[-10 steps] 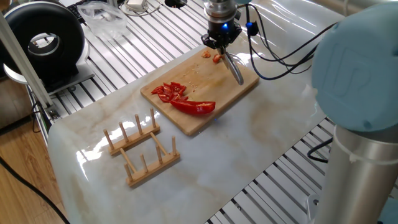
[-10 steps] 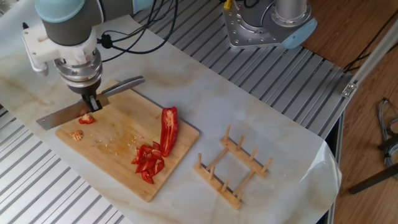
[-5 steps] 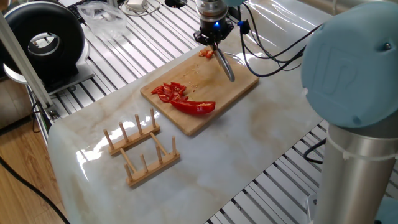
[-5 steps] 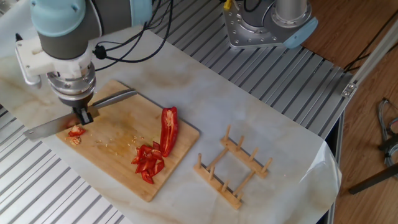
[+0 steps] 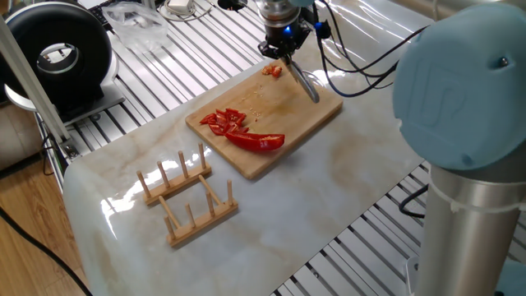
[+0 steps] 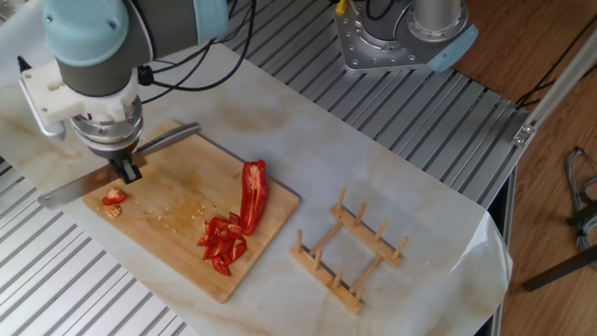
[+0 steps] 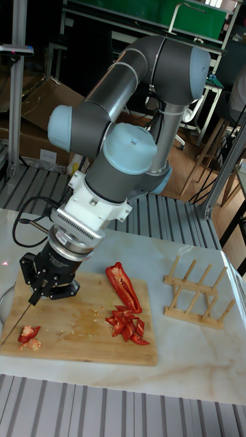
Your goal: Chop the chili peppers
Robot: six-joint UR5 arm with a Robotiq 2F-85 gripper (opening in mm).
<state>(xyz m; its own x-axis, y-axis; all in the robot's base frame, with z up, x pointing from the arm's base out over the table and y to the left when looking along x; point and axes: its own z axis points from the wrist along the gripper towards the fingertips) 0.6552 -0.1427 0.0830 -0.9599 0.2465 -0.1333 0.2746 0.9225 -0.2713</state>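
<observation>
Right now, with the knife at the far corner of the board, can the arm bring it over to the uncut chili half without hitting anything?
Probably yes. The gripper holds the knife at one corner of the cutting board; the uncut chili half lies across open board, with only the chopped bits beside it. The wooden rack stands off the board.

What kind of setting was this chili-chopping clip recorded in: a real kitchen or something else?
Most likely a robotics lab, not a kitchen. The cutting board lies on a marble-look sheet spread over a slatted aluminium bench, and the tall fixed view shows metal framing and shelving behind the arm.
</observation>
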